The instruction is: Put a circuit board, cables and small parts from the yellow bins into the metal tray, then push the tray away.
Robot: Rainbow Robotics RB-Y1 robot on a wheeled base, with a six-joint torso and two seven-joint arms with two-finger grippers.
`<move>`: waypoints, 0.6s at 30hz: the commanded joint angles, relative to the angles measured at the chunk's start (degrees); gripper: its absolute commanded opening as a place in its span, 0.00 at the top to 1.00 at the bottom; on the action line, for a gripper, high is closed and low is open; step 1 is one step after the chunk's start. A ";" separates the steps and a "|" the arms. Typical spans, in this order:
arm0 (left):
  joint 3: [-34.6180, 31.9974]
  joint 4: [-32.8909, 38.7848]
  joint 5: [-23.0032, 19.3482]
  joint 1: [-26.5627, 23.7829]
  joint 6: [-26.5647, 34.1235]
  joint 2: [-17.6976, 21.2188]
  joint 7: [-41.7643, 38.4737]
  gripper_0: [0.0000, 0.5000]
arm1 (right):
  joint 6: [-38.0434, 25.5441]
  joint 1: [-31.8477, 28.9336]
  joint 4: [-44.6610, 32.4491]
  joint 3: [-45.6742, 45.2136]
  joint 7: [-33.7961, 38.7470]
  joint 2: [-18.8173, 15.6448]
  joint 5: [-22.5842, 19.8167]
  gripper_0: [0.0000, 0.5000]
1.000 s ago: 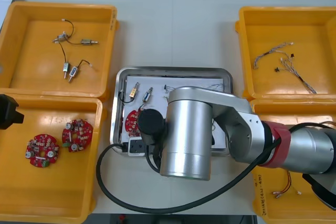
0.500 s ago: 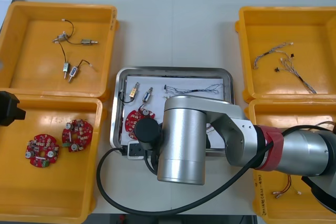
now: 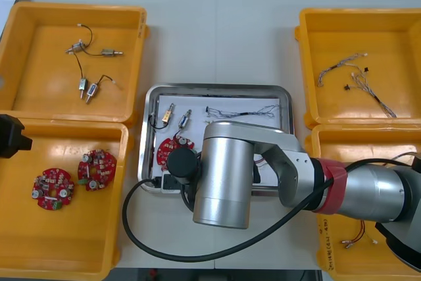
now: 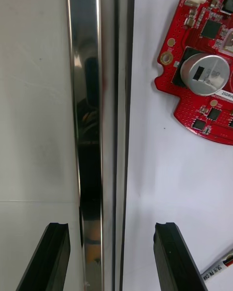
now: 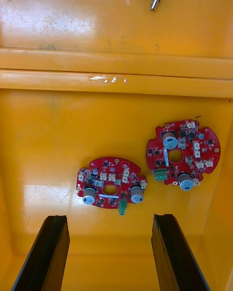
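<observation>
R jaws wide astride tray [image 4: 90, 102] rim, one tip in, one out; prob. braced to push it away. L jaws wide, idle over bin [image 5: 116, 106] at table's near-left corner.

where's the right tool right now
Right wrist view: the open right tool straddles the rim of the metal tray, one finger outside, one inside near the red circuit board.

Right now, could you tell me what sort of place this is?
Probably an electronics kitting bench: yellow bins of circuit boards, cables and small metal parts flank a metal tray, whose rim the right end effector straddles, open; the left end effector hangs over the boards.
</observation>
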State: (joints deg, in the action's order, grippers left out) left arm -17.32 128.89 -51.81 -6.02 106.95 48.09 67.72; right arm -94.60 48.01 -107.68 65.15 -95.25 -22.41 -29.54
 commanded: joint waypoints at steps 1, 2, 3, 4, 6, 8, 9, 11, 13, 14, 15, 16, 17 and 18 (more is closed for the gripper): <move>-2.11 1.62 0.13 -0.05 -0.08 2.36 4.97 0.00 | 0.38 -1.16 -0.33 1.56 0.77 1.75 1.68 0.00; -2.11 1.62 0.13 -0.05 -0.08 2.36 4.97 0.00 | 0.47 -1.16 -0.33 1.73 0.77 1.75 2.21 0.00; -2.11 1.62 0.13 -0.05 -0.08 2.36 4.97 0.00 | 0.38 -1.16 -0.42 1.91 0.77 1.75 2.39 0.00; -2.11 1.62 0.13 -0.05 -0.08 2.36 4.97 0.00 | 0.38 -1.25 -0.33 2.00 0.77 1.75 2.82 0.00; -2.11 1.62 0.13 -0.05 -0.08 2.36 4.97 0.00 | 0.38 -1.34 0.11 2.26 0.77 1.75 3.09 0.00; -2.11 1.62 0.13 -0.05 -0.08 2.36 4.97 0.00 | 0.38 -1.34 0.19 2.35 0.77 1.75 3.18 0.00; -2.11 1.62 0.13 -0.05 -0.08 2.36 4.97 0.00 | 0.38 -1.34 0.28 2.35 0.77 1.75 3.18 0.00; -2.11 1.62 0.13 -0.05 -0.08 2.36 4.97 0.00 | 0.38 -1.34 0.19 2.35 0.86 1.75 3.35 0.00; -2.11 1.62 0.13 -0.05 -0.08 2.36 4.97 0.00 | 0.38 -1.34 0.19 2.35 0.86 1.66 3.44 0.00; -2.11 1.62 0.13 -0.05 -0.08 2.36 4.97 0.00 | 0.38 -1.34 0.19 2.35 0.86 1.66 3.44 0.13; -2.11 1.62 0.13 -0.05 -0.08 2.36 4.97 0.00 | 0.38 -1.34 0.19 2.35 0.86 1.66 3.35 0.23; -2.11 1.62 0.13 -0.05 -0.08 2.36 4.97 0.00 | 0.38 -1.34 0.19 2.35 0.77 1.75 3.44 0.39; -2.11 1.62 0.13 -0.05 -0.08 2.36 4.97 0.00 | 0.38 -1.34 0.19 2.35 0.77 1.66 3.44 0.54; -2.11 1.62 0.13 -0.05 -0.08 2.36 4.97 0.00 | 0.38 -1.34 0.19 2.35 0.77 1.66 3.35 0.62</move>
State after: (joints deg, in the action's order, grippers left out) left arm -17.32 128.90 -51.81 -6.02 106.95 48.09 67.72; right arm -94.60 47.27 -107.00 66.69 -95.25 -22.20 -26.62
